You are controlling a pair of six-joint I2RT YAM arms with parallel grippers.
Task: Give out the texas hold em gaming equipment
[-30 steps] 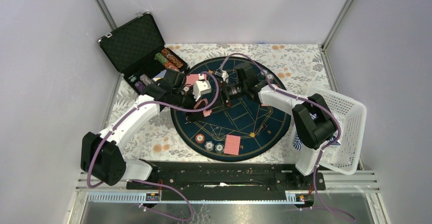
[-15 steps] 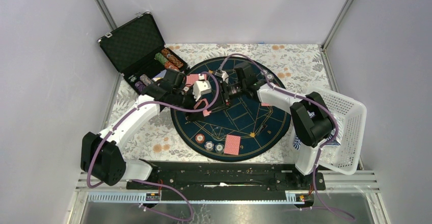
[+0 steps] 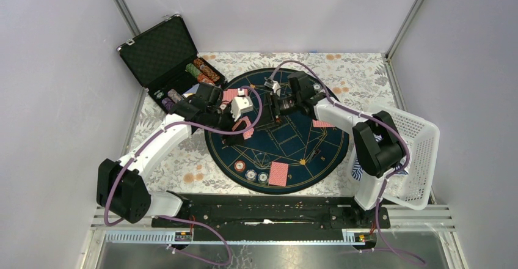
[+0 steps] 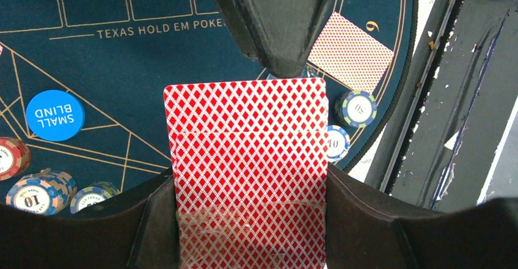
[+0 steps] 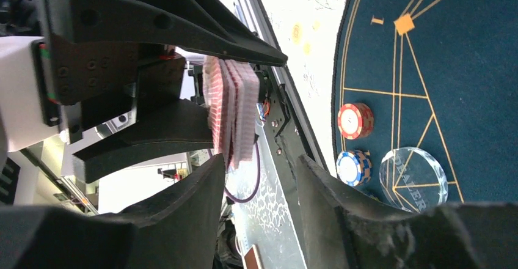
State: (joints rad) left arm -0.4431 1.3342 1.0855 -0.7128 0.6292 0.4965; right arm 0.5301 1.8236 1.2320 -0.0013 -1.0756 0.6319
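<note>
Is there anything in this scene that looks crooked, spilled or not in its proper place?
The white basket on the right appears tilted rather than flat. The stack of red-backed cards held in the left gripper is not squared: its cards are stepped and slightly fanned. Nothing looks spilled.

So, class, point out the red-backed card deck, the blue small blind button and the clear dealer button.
card deck (image 4: 247, 177), left wrist view, middle of the top card's red back.
small blind button (image 4: 55, 115), left wrist view, centre of its blue face.
dealer button (image 5: 413, 177), right wrist view, centre of the clear disc.
</note>
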